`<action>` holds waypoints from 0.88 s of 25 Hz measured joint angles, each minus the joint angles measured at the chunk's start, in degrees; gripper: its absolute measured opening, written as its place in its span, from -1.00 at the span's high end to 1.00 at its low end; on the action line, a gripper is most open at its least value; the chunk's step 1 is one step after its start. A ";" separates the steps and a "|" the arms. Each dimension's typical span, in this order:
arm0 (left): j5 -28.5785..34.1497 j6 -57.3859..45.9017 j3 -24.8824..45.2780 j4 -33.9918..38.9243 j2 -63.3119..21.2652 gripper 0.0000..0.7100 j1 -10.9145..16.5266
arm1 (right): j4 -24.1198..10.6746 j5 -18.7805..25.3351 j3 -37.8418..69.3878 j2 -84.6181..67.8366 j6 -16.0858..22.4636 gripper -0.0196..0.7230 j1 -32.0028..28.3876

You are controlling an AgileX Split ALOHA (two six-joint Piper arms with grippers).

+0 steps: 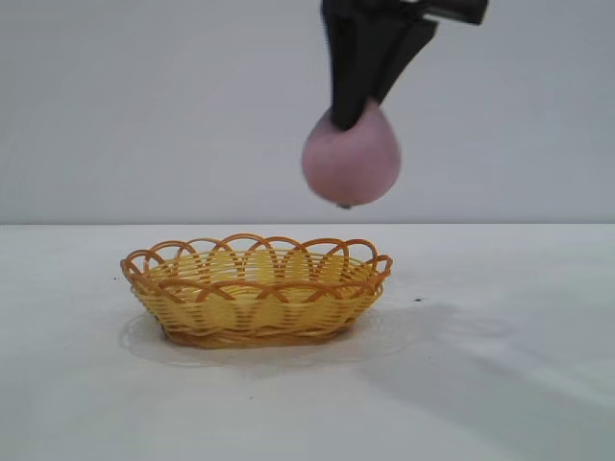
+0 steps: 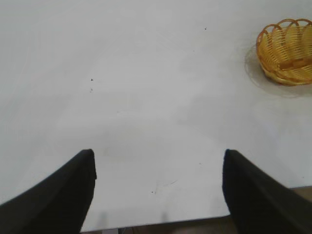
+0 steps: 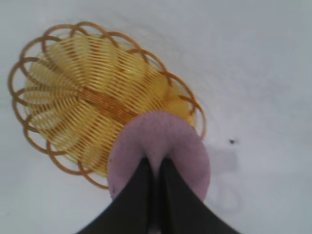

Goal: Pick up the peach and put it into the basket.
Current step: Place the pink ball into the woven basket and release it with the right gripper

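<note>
I had the peach [image 1: 351,161] pinched at its top in the right gripper [image 1: 352,113], the two black fingers squeezed almost together on a fold of the soft skin, so the fruit hung below them in a teardrop shape. It was in the air, well above the basket [image 1: 257,290] and over that basket's right-hand end as the outside camera saw it; the right wrist camera showed the peach [image 3: 158,153] overlapping the rim of the basket [image 3: 58,92] at one end, not over the middle.

The left gripper [image 2: 158,187] sat idle with its fingers spread wide and nothing between them, off to one side and well apart from the basket [image 2: 286,51], pointing down at the bare table [image 2: 146,97].

What worried me was the grip. Holding only a small pinch of a rounded, yielding thing, I judged that any quick swing could let it slide out, and from that height it would likely bounce off the table or off the looped rim. Letting go where it hung seemed risky too: so near the end of the basket, the peach could strike the rim and roll outside. The basket looked light and shallow, so a hard drop might also tip or shove it.
</note>
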 joint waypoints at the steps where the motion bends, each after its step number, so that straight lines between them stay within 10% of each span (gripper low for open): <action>1: 0.00 0.00 0.00 0.00 0.00 -0.50 0.00 | 0.33 -0.57 0.00 0.45 0.00 0.95 0.00; 8: 0.00 0.00 0.00 0.00 0.00 -0.50 0.00 | 2.61 -2.81 0.00 3.19 0.00 0.80 0.00; 13: 0.00 0.00 0.00 0.00 0.00 -0.50 0.00 | 3.67 -3.58 -0.19 3.34 0.00 0.30 0.00; 22: 0.00 0.00 0.00 0.00 0.00 -0.50 0.00 | 1.72 -2.02 -0.19 1.75 0.00 0.24 -0.24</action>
